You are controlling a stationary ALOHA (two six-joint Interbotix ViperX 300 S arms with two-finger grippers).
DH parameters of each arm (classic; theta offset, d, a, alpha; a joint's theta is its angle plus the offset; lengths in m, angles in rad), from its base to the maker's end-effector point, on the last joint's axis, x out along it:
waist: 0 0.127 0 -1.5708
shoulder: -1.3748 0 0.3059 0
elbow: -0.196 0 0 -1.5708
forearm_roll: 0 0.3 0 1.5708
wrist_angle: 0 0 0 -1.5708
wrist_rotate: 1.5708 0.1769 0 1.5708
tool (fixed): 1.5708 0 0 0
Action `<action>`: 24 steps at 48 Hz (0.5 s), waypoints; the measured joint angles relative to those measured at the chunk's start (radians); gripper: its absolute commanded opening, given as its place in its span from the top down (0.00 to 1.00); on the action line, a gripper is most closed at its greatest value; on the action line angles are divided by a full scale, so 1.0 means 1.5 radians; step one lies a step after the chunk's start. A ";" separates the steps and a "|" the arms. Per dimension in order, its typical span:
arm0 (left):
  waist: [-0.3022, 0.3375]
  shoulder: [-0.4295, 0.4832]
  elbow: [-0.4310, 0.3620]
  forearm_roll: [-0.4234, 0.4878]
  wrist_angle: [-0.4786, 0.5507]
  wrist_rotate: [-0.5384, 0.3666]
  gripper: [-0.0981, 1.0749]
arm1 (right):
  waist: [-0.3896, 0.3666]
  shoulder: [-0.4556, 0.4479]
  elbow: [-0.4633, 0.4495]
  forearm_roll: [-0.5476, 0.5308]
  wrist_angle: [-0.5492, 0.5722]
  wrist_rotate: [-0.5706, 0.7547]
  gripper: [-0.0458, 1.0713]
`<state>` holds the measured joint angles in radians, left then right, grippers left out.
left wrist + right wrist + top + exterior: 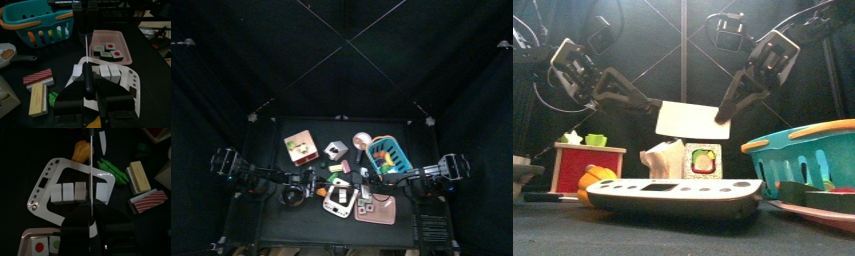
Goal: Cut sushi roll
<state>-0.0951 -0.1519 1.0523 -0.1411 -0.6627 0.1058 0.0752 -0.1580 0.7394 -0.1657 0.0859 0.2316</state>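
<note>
The sushi roll (112, 75) is a row of white segments lying on a white board (133, 92); it also shows in the right wrist view (75, 192). A knife (85, 50) with a black handle and a thin pale blade hangs over the board, and in the front view its blade (690, 118) is a white rectangle between the arms. My left gripper (87, 97) is shut on the handle. My right gripper (89, 215) is shut on the blade (90, 158), above the gap between two segments.
A pink tray (110, 36) with sushi pieces lies beside the board, and a teal basket (37, 20) stands behind it. A red-and-white sushi piece (38, 77), a yellow block (39, 97) and an orange toy (82, 150) lie near the board. A red box (569, 165) stands at the left.
</note>
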 measured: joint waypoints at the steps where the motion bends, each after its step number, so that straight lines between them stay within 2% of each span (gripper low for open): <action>1: -0.004 0.002 0.001 -0.001 -0.001 0.000 0.58 | 0.003 0.000 0.000 0.000 0.000 -0.001 0.59; 12: -0.048 0.020 0.000 -0.015 -0.001 0.000 0.58 | 0.038 0.004 0.000 0.001 -0.003 0.001 0.59; 24: -0.056 0.041 -0.001 -0.029 -0.001 0.000 0.58 | 0.048 0.024 -0.001 0.002 -0.005 0.000 0.59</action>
<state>-0.1795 -0.0905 1.0508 -0.1841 -0.6642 0.1058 0.1473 -0.1227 0.7378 -0.1626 0.0782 0.2316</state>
